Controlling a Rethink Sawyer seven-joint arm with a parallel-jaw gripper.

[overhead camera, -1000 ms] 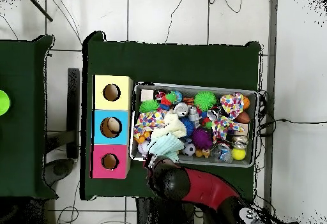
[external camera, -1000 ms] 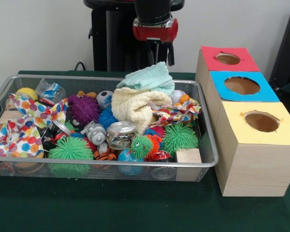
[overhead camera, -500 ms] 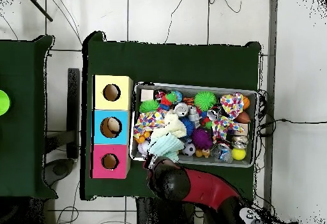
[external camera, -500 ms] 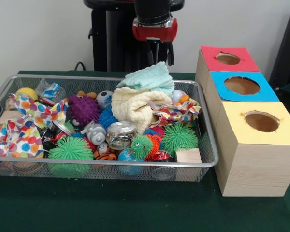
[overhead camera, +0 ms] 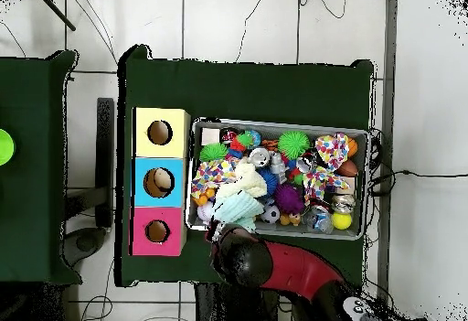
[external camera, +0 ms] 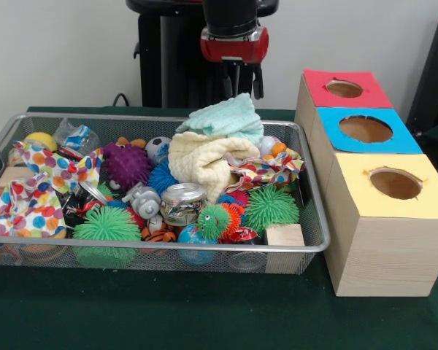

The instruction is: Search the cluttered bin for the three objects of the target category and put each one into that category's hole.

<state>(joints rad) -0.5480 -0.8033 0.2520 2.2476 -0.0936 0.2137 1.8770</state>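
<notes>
Wire bin [external camera: 317, 219] — we log a mint cloth [external camera: 226, 117] topmost; end effector [external camera: 241, 82] above it, grip state we cannot tell.

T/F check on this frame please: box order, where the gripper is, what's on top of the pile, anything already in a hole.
1. The three boxes sit beside the wire bin, with the yellow-topped box nearest the front camera. True.
2. The gripper is holding the purple spiky ball. False: it hangs above the far rim, touching nothing, and the ball lies in the bin.
3. A mint cloth lies on top of a cream cloth. True.
4. In the overhead view, the blue-topped box has a pale object inside its hole. True.
5. The glass jar stands on the table outside the bin. False: it is in the bin.
</notes>
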